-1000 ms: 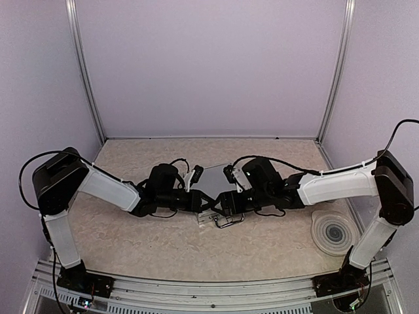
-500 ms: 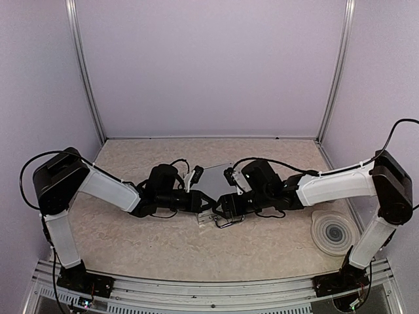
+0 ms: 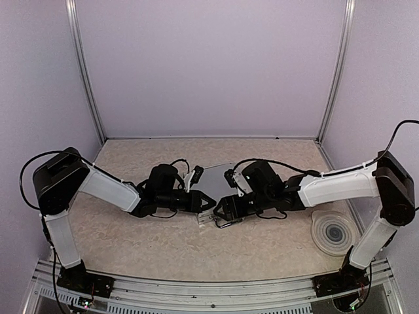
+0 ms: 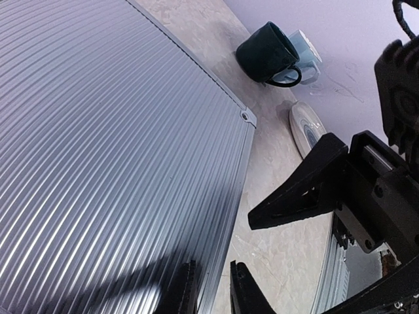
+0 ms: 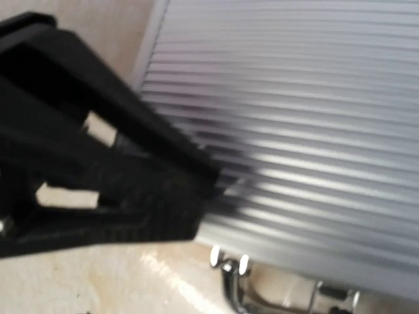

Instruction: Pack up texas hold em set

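While the left arm point(image 3: 108, 186) and right arm point(image 3: 334, 186) stretch low across the table point(image 3: 163, 248), elbows wide, the closed case point(image 3: 216, 175) lies mid-table between them. The left hand point(image 3: 205, 201) is at its front edge with fingers nearly together, and I can't tell its grip. The right hand point(image 3: 221, 208) has its fingers apart, beside the handle point(image 3: 226, 222).

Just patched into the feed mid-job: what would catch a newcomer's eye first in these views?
The left gripper and right gripper meet nose to nose in the middle of the top view, at the near edge of the closed ribbed silver case. The left wrist view shows a dark mug in front of a pale-blue mug, beyond the case's corner. A round pale plate with a grey centre lies far right in the top view.
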Controlling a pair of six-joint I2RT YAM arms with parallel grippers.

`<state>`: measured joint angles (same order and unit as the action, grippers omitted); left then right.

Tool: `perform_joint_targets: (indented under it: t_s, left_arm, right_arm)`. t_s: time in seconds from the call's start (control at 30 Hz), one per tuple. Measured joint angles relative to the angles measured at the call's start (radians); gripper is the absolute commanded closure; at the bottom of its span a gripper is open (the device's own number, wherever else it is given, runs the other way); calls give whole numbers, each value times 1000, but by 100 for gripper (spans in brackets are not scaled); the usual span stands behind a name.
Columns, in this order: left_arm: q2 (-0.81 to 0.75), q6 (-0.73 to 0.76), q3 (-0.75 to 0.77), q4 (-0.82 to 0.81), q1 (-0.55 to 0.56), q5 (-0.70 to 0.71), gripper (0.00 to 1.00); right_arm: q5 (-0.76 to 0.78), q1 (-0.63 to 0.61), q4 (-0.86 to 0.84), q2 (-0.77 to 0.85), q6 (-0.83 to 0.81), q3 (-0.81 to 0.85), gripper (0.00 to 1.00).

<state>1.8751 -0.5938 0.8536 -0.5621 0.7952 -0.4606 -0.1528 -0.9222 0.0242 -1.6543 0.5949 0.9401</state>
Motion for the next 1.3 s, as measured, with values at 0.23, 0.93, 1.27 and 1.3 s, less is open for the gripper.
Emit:
perform_joint_targets:
  t_s: [0.23,0.93,1.27,1.3]
  left_arm:
    - [0,2,0,1,0,0,81]
    - [-13,11,0,25,0,-1,81]
    - [-13,13,0,26,0,-2,81]
    - [-13,14,0,27,0,-2,81]
  right_arm:
    - [2,-18,0,3,18,-48,23]
    - [59,-6,5,-117,2,-9,22]
    - [9,1,-18,-153,-7,11,22]
    - [1,2,-22,-152,-6,11,22]
